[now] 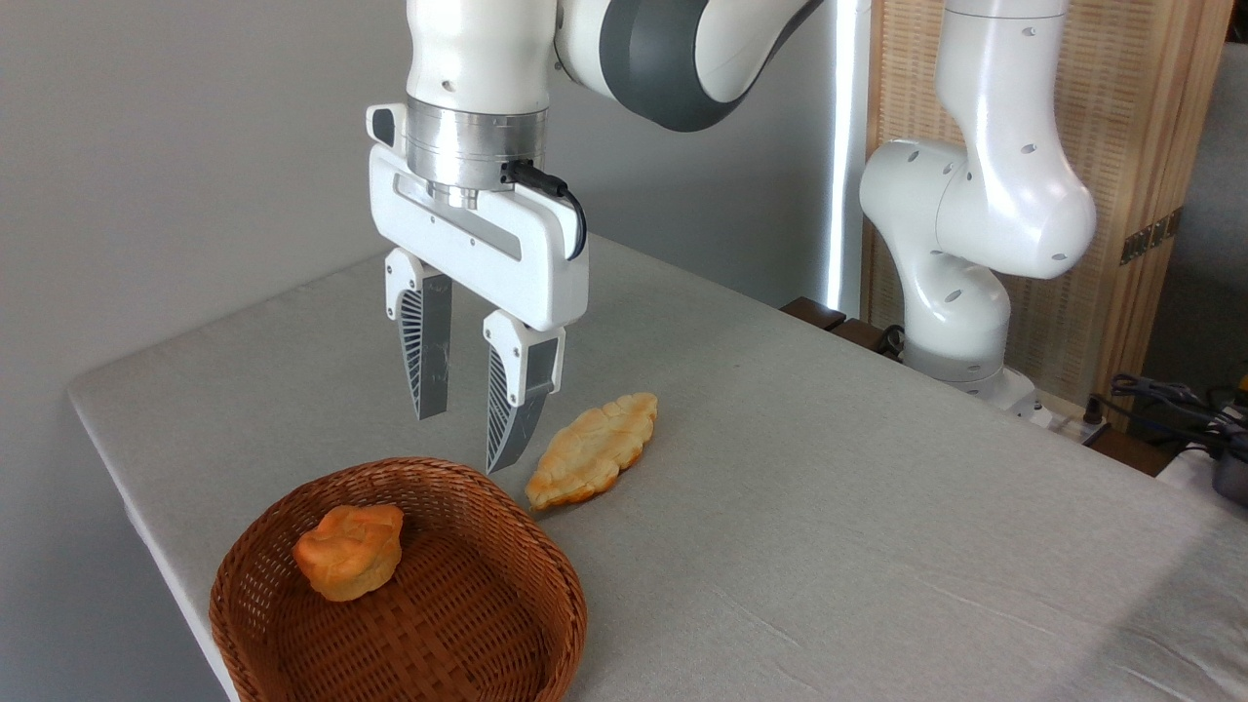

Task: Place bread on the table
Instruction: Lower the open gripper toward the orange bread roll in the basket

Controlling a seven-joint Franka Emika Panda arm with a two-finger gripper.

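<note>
Fingers (471,441) hanging released, gap between the two ribbed grey pads, nothing between them, tips pointing down and sitting in the air above the far rim of the basket (292,624). Left finger (426,351) ending higher in the picture, right finger (517,400) reaching lower, its tip showing just over the basket's back edge. White hand body above them carrying a black cable, arm going up out of frame.

Below and to the left of the fingers the bread (349,564) is lying inside the brown wicker basket, on its woven floor toward the left side, not touching the fingers. Just right of the right fingertip a flat pale-yellow leaf-shaped pastry (593,450) is lying on the worktop (829,487), its lower end near the basket rim; whether touching, cannot tell.

Basket sitting on the grey-cloth worktop near its front-left edge. Far right of the fingers the arm's white base (960,292) is standing at the worktop's back edge, cables beyond it
</note>
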